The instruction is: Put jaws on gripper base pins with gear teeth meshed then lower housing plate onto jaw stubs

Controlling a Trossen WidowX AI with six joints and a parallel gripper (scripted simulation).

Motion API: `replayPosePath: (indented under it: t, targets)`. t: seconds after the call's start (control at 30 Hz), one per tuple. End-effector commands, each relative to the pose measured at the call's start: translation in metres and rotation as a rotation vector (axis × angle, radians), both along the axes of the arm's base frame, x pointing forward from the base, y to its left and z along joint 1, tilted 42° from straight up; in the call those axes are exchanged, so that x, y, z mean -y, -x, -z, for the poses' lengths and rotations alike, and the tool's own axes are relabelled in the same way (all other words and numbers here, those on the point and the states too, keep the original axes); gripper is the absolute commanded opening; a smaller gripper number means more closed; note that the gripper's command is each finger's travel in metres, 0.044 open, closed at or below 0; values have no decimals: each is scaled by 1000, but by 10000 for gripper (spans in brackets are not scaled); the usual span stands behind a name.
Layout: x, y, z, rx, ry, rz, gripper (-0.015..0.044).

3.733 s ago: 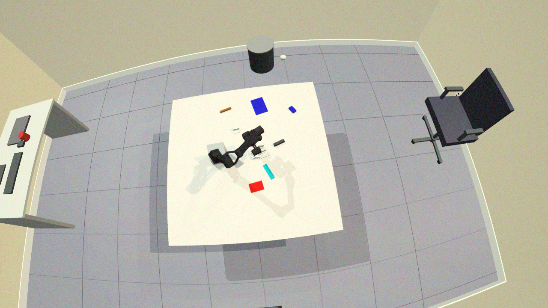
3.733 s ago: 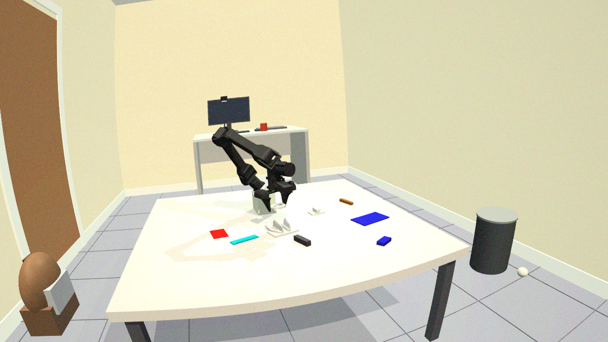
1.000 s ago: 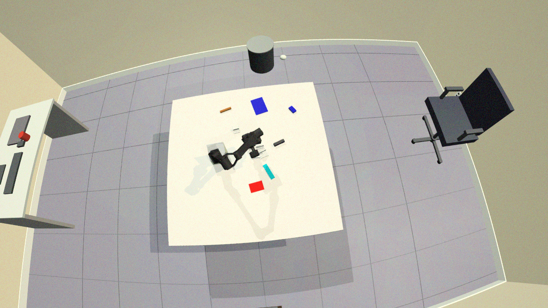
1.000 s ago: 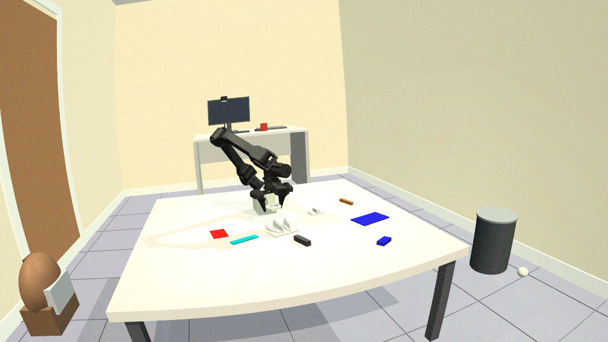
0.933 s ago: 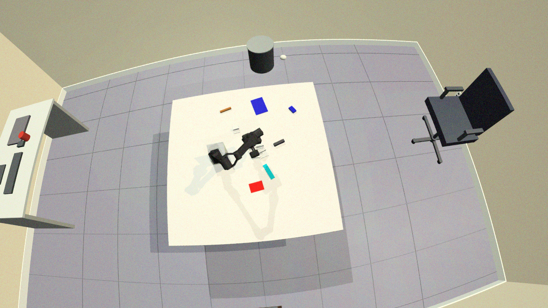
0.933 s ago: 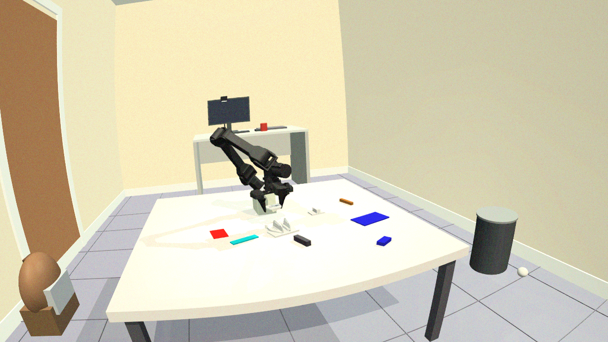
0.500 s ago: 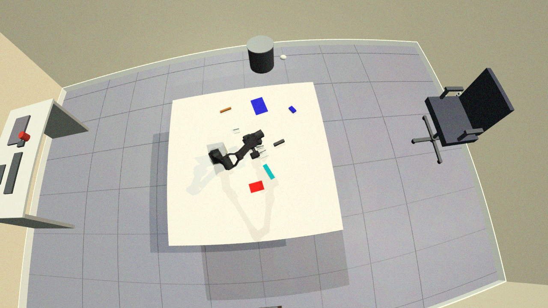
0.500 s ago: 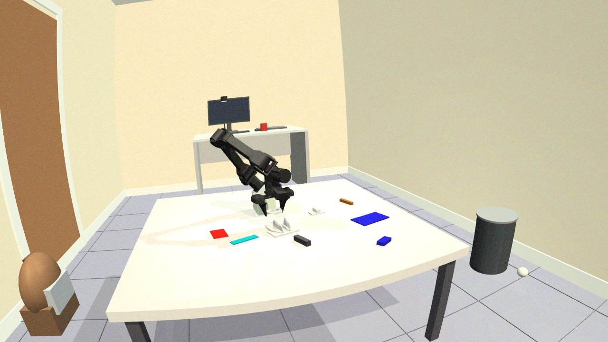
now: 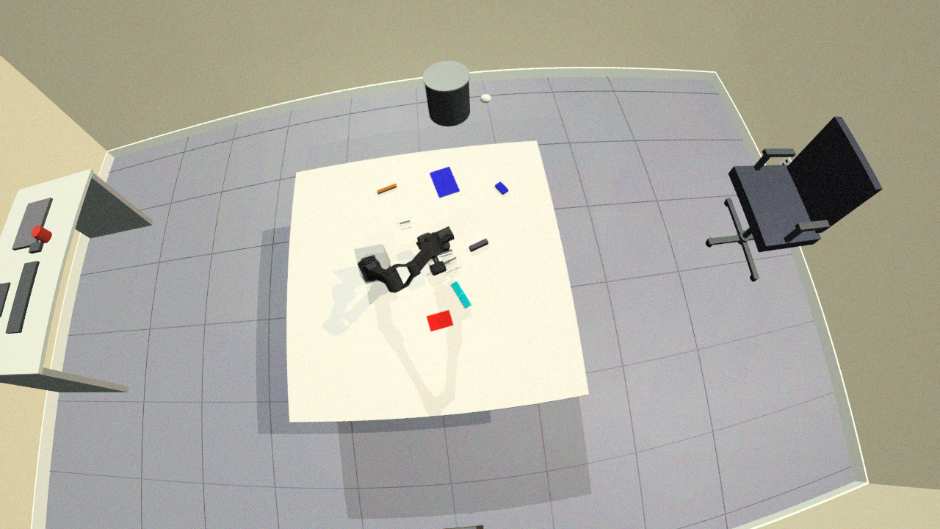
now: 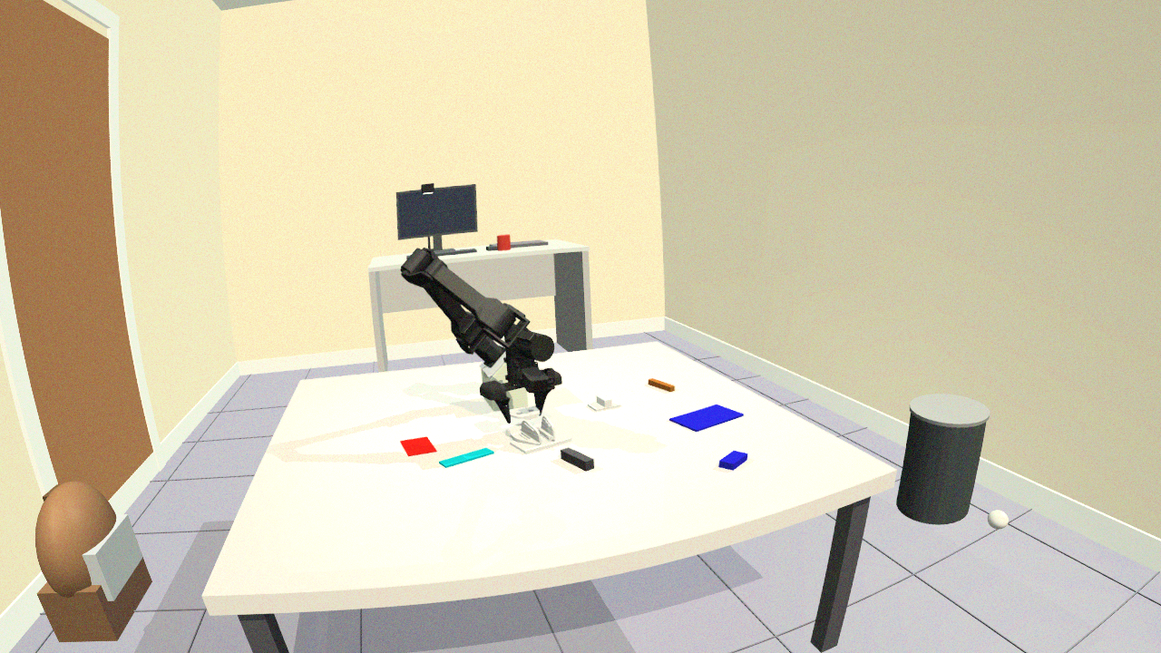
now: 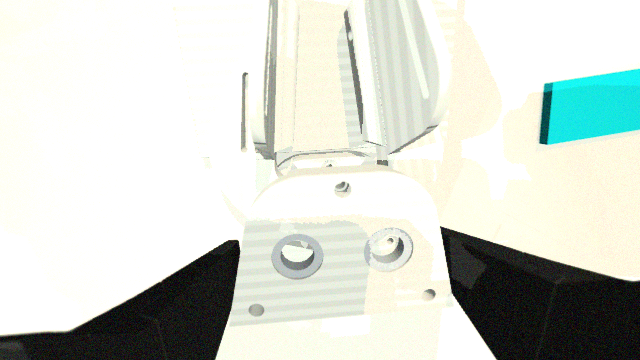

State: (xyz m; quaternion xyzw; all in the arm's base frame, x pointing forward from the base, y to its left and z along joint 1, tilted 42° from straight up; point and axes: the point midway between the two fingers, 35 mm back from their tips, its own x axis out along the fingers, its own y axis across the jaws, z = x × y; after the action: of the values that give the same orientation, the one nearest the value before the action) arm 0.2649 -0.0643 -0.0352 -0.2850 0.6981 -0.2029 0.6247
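Observation:
My gripper [image 10: 525,417] [image 11: 335,243] is shut on the white housing plate [image 11: 325,295], one finger at each side edge. The plate has two ringed holes and three small holes. It hangs over the rear of the white gripper base [image 10: 541,445]. The two ribbed jaws, left [image 11: 286,80] and right [image 11: 407,75] in the wrist view, stand on the base side by side with a gap between them, beyond the plate. White parts show through both ringed holes. The plate hides the jaw stubs and gear teeth, so I cannot tell whether the teeth mesh.
A cyan strip [image 9: 460,294] [image 10: 466,457] [image 11: 590,107] and a red sheet [image 9: 439,320] [image 10: 417,445] lie to one side. A black bar [image 9: 478,245] [image 10: 577,458] lies near the base. A white block [image 10: 603,401], blue sheet [image 10: 706,417], blue block [image 10: 733,459] and orange bar [image 10: 660,384] lie on the other side.

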Motion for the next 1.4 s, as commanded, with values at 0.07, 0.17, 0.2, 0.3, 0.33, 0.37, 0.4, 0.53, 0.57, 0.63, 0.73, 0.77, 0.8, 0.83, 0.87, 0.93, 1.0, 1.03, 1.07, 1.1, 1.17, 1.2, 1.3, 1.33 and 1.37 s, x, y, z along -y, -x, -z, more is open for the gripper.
replayPosePath:
  t: [0.07, 0.17, 0.2, 0.3, 0.33, 0.37, 0.4, 0.53, 0.57, 0.63, 0.73, 0.77, 0.8, 0.83, 0.87, 0.93, 1.0, 1.03, 1.07, 1.1, 1.17, 1.2, 1.3, 1.33, 1.37]
  targets:
    - [7, 3, 7, -6, 7, -4, 351]
    - [10, 4, 10, -6, 8, -4, 351]
    - [11, 4, 11, -6, 8, -4, 351]
    - [12, 4, 12, -6, 8, -3, 351]
    - [12, 4, 12, -6, 8, -3, 351]
    - [12, 4, 12, -6, 8, -3, 351]
    - [12, 4, 12, -6, 8, -3, 351]
    - [12, 4, 12, -6, 8, -3, 351]
    - [12, 4, 12, -6, 8, -3, 351]
    - [12, 4, 12, -6, 8, -3, 351]
    - [12, 4, 12, -6, 8, -3, 351]
    - [12, 4, 12, -6, 8, -3, 351]
    - [12, 4, 12, -6, 8, -4, 351]
    - [12, 4, 12, -7, 8, -5, 351]
    - [13, 4, 13, -8, 8, -6, 351]
    - [13, 4, 14, -11, 8, -9, 351]
    - [14, 4, 14, -11, 8, -10, 351]
    - [14, 4, 14, -11, 8, -10, 351]
    - [14, 4, 14, -11, 8, -10, 351]
    - [14, 4, 14, -11, 8, -10, 351]
    - [14, 4, 14, -11, 8, -10, 351]
    - [14, 4, 14, -12, 8, -10, 351]
    - [15, 4, 15, -13, 8, -11, 351]
    - [15, 4, 16, -13, 8, -12, 351]
    - [15, 4, 16, -13, 8, -12, 351]
